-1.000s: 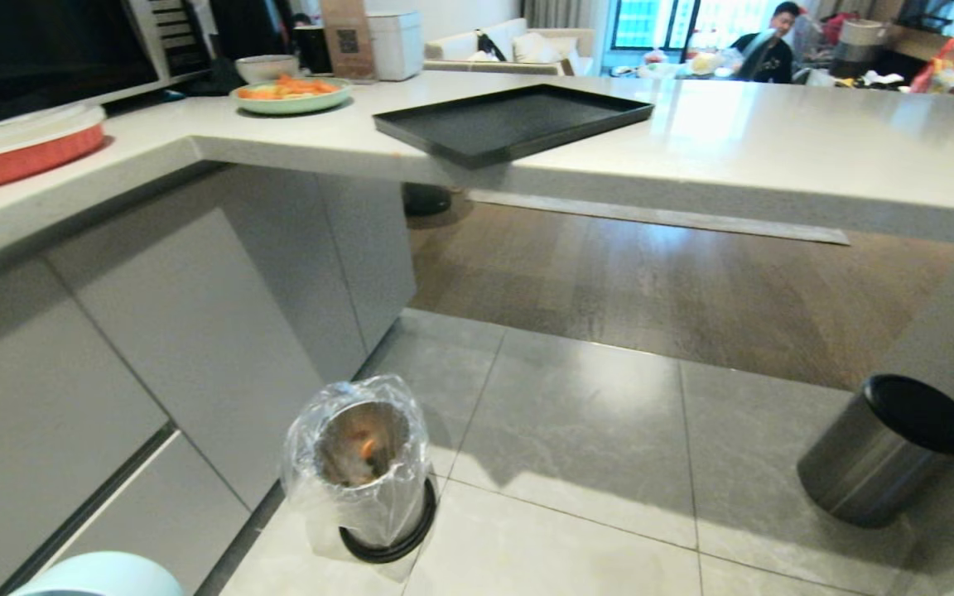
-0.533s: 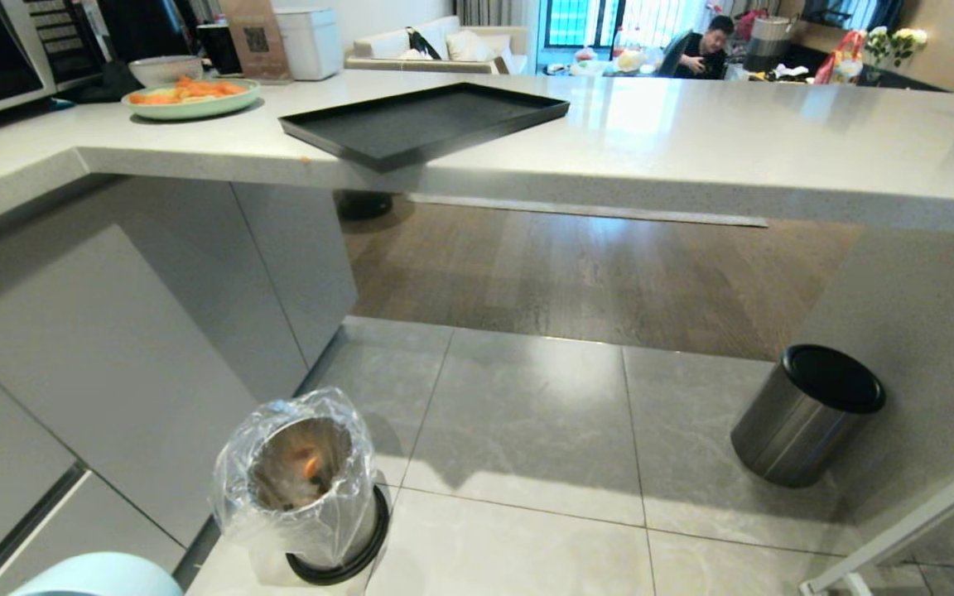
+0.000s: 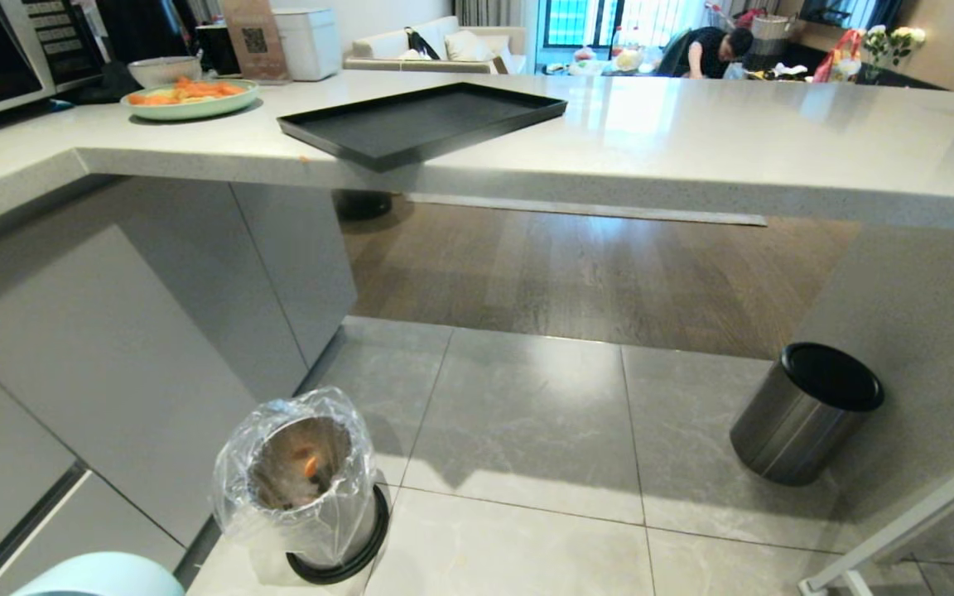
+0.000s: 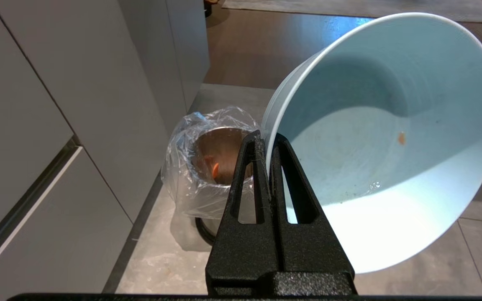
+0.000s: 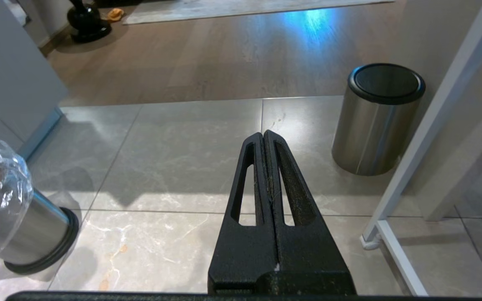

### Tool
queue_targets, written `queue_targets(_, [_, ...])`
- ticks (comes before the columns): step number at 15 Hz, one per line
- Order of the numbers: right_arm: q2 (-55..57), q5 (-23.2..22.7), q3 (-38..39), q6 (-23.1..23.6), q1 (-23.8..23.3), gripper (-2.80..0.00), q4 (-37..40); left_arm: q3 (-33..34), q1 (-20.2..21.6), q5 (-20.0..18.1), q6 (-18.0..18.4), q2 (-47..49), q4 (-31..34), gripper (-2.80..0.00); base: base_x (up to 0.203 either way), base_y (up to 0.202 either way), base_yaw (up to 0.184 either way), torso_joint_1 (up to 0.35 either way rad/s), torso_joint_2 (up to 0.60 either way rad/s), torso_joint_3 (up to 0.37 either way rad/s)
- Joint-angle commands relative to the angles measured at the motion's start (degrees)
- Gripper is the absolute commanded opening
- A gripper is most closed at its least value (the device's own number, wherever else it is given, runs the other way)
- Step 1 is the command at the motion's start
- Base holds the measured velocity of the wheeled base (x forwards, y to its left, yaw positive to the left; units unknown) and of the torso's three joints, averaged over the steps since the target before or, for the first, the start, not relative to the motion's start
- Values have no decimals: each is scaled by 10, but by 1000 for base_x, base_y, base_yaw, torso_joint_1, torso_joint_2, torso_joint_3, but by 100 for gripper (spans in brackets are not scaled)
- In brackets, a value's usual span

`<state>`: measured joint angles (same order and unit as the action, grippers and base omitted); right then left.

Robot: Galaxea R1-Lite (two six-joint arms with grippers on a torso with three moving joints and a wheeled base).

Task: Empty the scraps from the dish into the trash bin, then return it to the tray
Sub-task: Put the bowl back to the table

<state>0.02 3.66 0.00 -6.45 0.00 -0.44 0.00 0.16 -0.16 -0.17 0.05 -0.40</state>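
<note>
A brown box at the back of the worktop bears a square QR code, too small to decode. The microwave at the far left has a panel of buttons whose markings are too small to read. No other text shows.

- The tray lies on the bench, one corner jutting over the edge.
- A plate sits on the bench left of the tray, a bowl just behind it.
- The bin stands on the floor beside the cabinets, scraps in it.
- A lidded can stands on the floor well to the right.
- The dish is above the floor, near the bin.
</note>
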Motion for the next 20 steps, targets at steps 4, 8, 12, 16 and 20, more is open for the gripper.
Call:
queue_targets(4, [1, 0, 0, -1, 0, -280, 0, 0, 0, 0, 0, 0, 0, -280, 0, 0, 0, 0, 0, 0])
queue_targets(8, [0, 0, 0, -1, 0, -280, 0, 0, 0, 0, 0, 0, 0, -280, 158, 0, 3, 1, 3, 4])
queue_targets(12, [0, 0, 0, -1, 0, -280, 0, 0, 0, 0, 0, 0, 0, -280, 195, 0, 0, 4, 1, 3])
queue_targets(16, [0, 0, 0, -1, 0, -280, 0, 0, 0, 0, 0, 0, 0, -280, 196, 0, 1, 3, 0, 2])
queue_targets(20, [0, 0, 0, -1, 0, -280, 0, 0, 0, 0, 0, 0, 1, -280, 195, 0, 1, 0, 2, 5])
